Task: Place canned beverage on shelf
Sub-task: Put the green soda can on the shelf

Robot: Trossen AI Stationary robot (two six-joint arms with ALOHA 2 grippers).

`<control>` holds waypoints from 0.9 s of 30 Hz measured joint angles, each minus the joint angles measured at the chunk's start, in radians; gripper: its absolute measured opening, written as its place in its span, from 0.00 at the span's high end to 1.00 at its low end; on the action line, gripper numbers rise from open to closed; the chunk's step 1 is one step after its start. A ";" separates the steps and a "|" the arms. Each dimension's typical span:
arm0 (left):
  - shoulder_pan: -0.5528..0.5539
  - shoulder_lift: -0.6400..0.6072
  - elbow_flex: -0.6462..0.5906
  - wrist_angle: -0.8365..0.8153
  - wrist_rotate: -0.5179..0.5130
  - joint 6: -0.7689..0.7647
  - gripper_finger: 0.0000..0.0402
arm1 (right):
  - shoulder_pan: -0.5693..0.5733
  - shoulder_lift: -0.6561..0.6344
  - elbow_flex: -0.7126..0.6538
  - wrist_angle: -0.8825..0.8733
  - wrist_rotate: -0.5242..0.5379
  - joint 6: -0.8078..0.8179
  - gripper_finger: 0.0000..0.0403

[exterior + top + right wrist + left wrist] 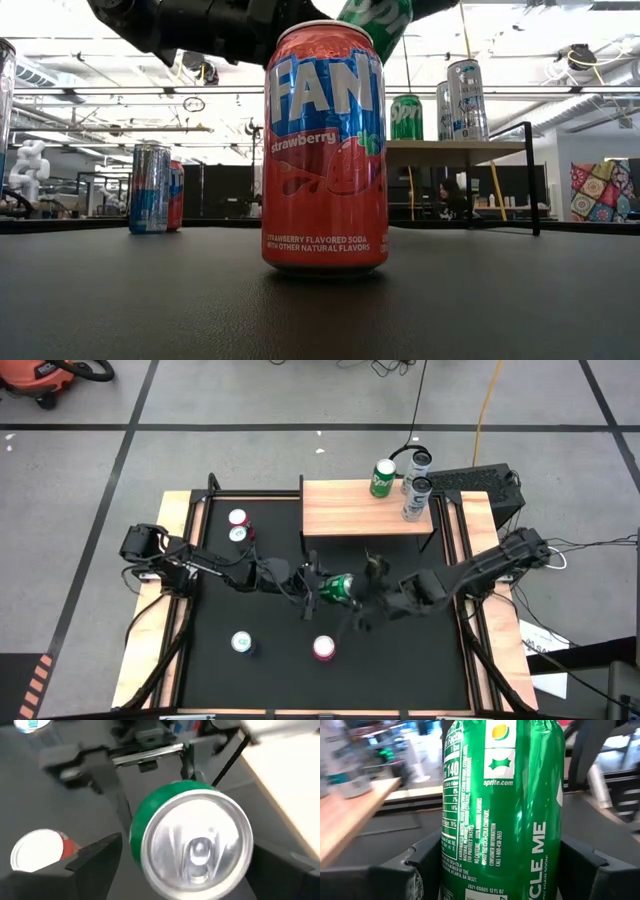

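Note:
A green Sprite can (340, 588) hangs above the middle of the black table, lying roughly level with its silver top (197, 847) toward the table's right. My left gripper (322, 589) is shut on it. My right gripper (366, 598) is open just right of the can, its fingers (95, 857) standing on either side of the can's top end without clearly touching. The shelf (340, 510), a wood plank top on black legs, stands at the far side and carries a green can (383, 478) and two silver cans (416, 495). My left gripper pinches the green can's side wall (452, 855) between its two fingers (420, 870), at the end near the can's bottom. The fingers come level from the table's left and lie along the can. The can is lifted clear of the table, its top pointing right.
A red Fanta can (324, 648) and a white-topped can (241, 643) stand near the front of the table. Two more cans (238, 525) stand at the far left. The Fanta can (325, 150) fills the middle of the low view.

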 joint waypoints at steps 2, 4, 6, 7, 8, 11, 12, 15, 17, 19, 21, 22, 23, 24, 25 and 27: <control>0.000 0.001 -0.001 0.023 0.081 -0.004 0.31 | 0.035 0.000 0.000 0.006 0.038 -0.038 0.08; 0.000 0.001 -0.001 0.040 0.162 -0.004 0.31 | 0.054 0.000 0.000 0.029 0.035 -0.083 0.08; -0.001 0.001 -0.001 0.041 0.215 -0.004 0.30 | 0.062 0.000 0.000 0.064 -0.008 -0.150 0.09; -0.001 0.001 -0.001 0.038 0.239 -0.003 0.30 | 0.064 0.000 0.000 0.088 -0.024 -0.182 0.09; -0.001 0.001 -0.001 0.036 0.261 -0.003 0.30 | 0.065 0.000 0.000 0.107 -0.045 -0.217 0.09; 0.000 0.001 -0.001 0.041 0.303 0.001 0.30 | 0.059 0.000 0.000 0.158 -0.101 -0.297 0.10; -0.002 0.001 -0.001 0.041 0.305 0.000 0.30 | 0.053 0.000 0.000 0.173 -0.129 -0.312 0.10; -0.001 0.001 -0.001 0.035 0.304 -0.002 0.30 | 0.035 0.000 0.000 0.192 -0.175 -0.329 0.10; 0.000 0.001 -0.001 0.032 0.304 -0.001 0.30 | 0.024 0.000 0.000 0.188 -0.190 -0.328 0.11; 0.000 0.001 -0.001 0.033 0.303 -0.002 0.30 | 0.018 0.000 0.000 0.184 -0.196 -0.325 0.13; -0.001 0.001 -0.001 0.032 0.302 -0.002 0.30 | 0.013 0.000 0.000 0.159 -0.199 -0.319 0.16; -0.001 0.001 -0.001 0.032 0.302 -0.002 0.30 | 0.012 0.000 0.000 0.152 -0.200 -0.315 0.19; -0.001 0.001 -0.001 0.032 0.302 -0.002 0.30 | 0.011 0.000 0.000 0.151 -0.201 -0.310 0.21; -0.001 0.001 -0.001 0.032 0.303 -0.002 0.30 | 0.011 0.000 0.000 0.150 -0.202 -0.307 0.24; -0.001 0.001 -0.001 0.032 0.303 -0.002 0.30 | 0.011 0.000 0.000 0.149 -0.202 -0.306 0.26; -0.001 0.001 -0.001 0.031 0.301 -0.003 0.30 | 0.012 0.000 0.000 0.147 -0.202 -0.302 0.30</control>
